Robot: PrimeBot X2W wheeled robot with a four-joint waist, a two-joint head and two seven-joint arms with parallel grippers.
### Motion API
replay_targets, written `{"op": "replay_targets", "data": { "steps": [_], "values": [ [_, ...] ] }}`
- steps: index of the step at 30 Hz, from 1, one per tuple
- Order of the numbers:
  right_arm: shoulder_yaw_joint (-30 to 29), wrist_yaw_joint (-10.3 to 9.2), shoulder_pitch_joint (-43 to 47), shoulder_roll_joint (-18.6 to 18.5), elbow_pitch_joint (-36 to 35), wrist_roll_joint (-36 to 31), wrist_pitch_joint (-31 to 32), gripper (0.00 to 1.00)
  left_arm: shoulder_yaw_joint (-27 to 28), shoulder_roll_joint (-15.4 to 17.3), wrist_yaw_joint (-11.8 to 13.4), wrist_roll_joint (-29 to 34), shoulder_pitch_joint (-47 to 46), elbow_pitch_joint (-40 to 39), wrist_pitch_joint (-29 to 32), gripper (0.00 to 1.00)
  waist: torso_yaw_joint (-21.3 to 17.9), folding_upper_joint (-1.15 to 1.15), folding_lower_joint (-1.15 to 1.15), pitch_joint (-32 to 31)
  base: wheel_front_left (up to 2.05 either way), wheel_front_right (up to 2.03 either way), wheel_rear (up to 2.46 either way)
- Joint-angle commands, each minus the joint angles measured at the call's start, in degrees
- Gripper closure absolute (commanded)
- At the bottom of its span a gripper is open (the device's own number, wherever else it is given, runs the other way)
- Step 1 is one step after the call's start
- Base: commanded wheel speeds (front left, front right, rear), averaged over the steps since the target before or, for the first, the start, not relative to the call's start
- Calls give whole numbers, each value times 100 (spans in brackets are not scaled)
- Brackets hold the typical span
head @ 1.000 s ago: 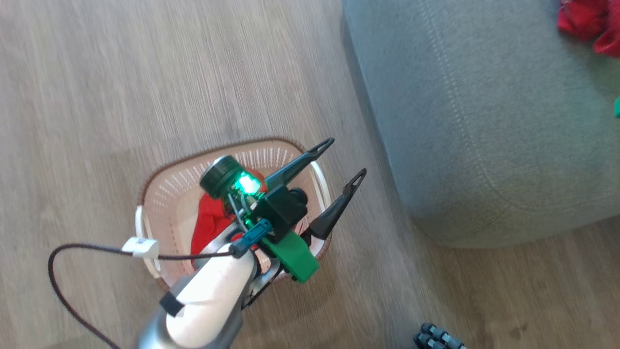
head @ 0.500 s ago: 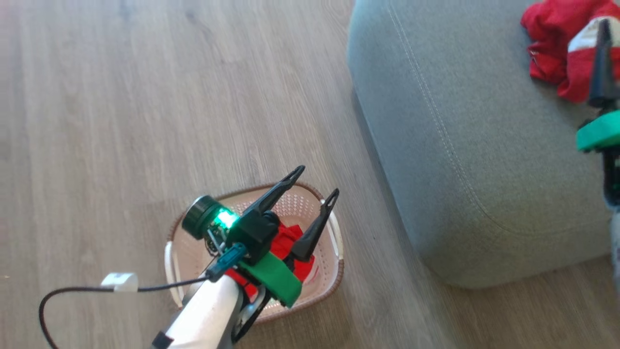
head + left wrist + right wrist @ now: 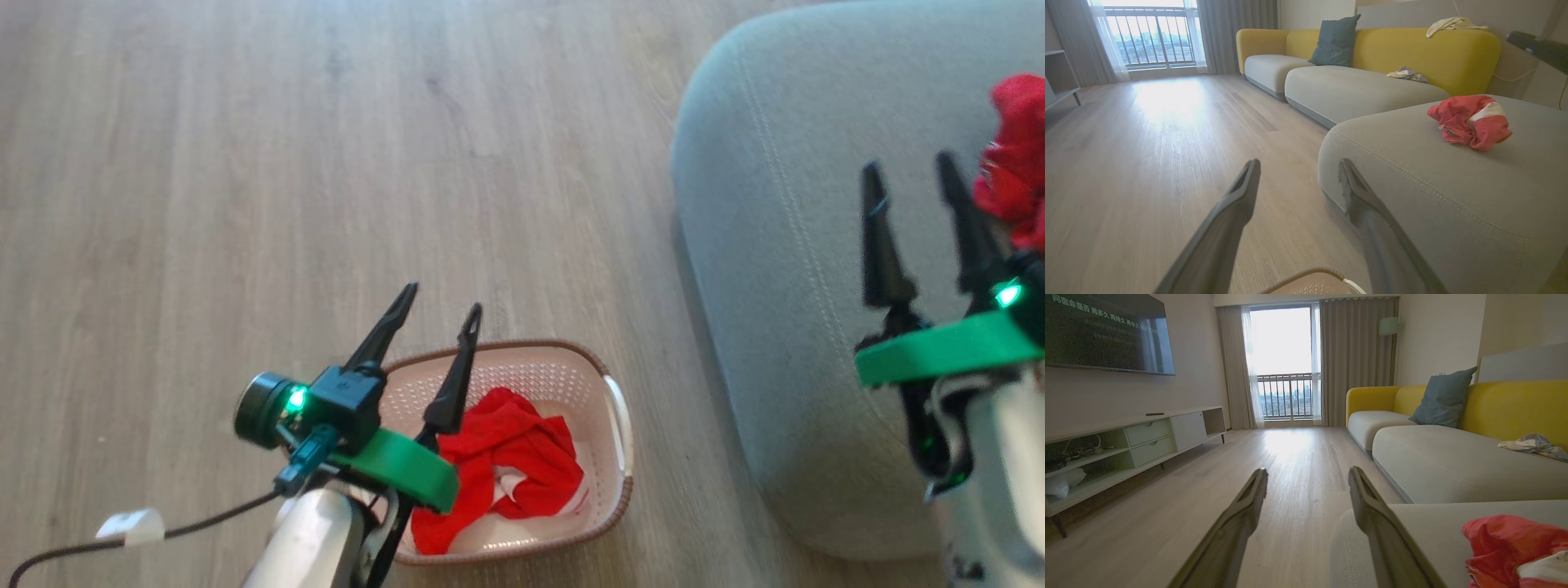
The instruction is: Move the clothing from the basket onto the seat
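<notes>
Basket (image 3: 539,371): our landmark, standing on the floor (image 3: 245,163). Red garment (image 3: 506,457): crumpled inside the basket, white showing beneath a fold. Seat (image 3: 784,245): right of the basket, near but not touching. Second garment (image 3: 1016,175): bunched on the seat, well right of the basket. Left gripper (image 3: 442,299): above the basket's far-left rim, fingers spread, holding nothing. Right gripper (image 3: 909,163): right of the basket, over the seat just beside the second garment, fingers spread, holding nothing. We judge the task half done, with the pick from the basket still to be made. Next we need the left gripper tipped down into the basket, clear of the rim, then pinched onto a raised fold.
</notes>
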Motion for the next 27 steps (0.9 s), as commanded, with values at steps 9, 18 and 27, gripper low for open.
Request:
{"op": "replay_targets", "data": {
  "steps": [9, 18, 27],
  "values": [
    [402, -1, 859, 332, -391, -52, -36, 0, 589, -19, 473, 5, 404, -338, -29, 0, 670, 0, 1, -445, 0, 0, 0],
    [500, -1, 1345, 480, -122, -222, -36, 0, 647, -19, 702, 2, 667, -315, -29, 0, 917, 0, 1, -531, 0, 0, 0],
    [509, -1, 1500, 628, 64, -337, -36, 0, 713, -19, 709, -13, 780, -203, -29, 0, 1006, 0, 1, -556, 0, 0, 0]
  ]
}}
